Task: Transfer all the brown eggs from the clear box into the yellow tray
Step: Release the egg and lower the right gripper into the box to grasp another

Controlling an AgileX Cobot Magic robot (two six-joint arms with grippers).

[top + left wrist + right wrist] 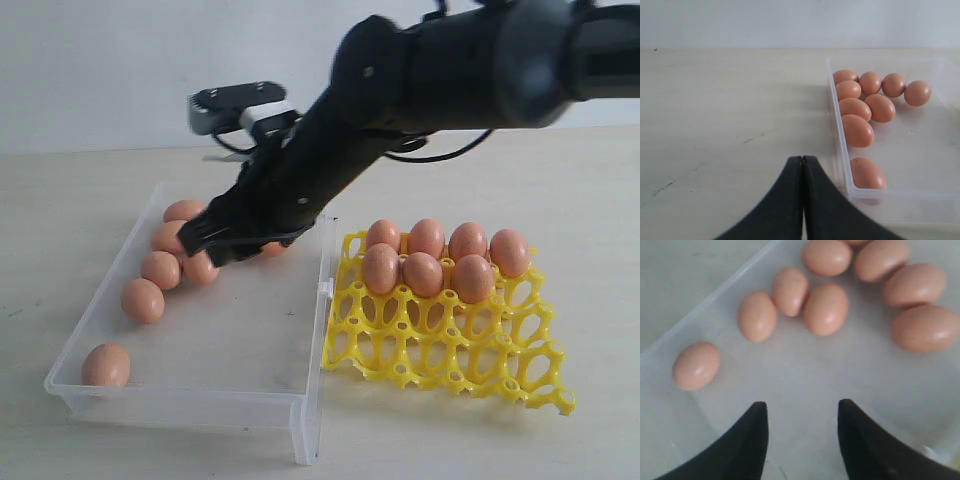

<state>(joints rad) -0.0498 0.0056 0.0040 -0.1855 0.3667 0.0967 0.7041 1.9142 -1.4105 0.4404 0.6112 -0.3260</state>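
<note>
Several brown eggs (pixel 142 300) lie along the left and far side of the clear box (pixel 180 405); one lone egg (pixel 106 365) sits at its near left corner. Seven more eggs (pixel 423 273) fill the far cups of the yellow tray (pixel 450 350), to the right of the box. My right gripper (pixel 200 242) reaches across into the box beside the egg cluster. In the right wrist view it (pixel 802 407) stands open over bare box floor (pixel 805 375), with nothing between its fingers and the eggs (pixel 825 309) ahead of it. My left gripper (pixel 803 159) is shut and empty over the table, just outside the box wall (pixel 839 140).
The box's small latch (pixel 324 288) touches the yellow tray's left edge. The tray's near two rows of cups (pixel 470 365) are empty. The right arm (pixel 420 80) spans the space above the box and the tray's far left corner. Bare table lies all around.
</note>
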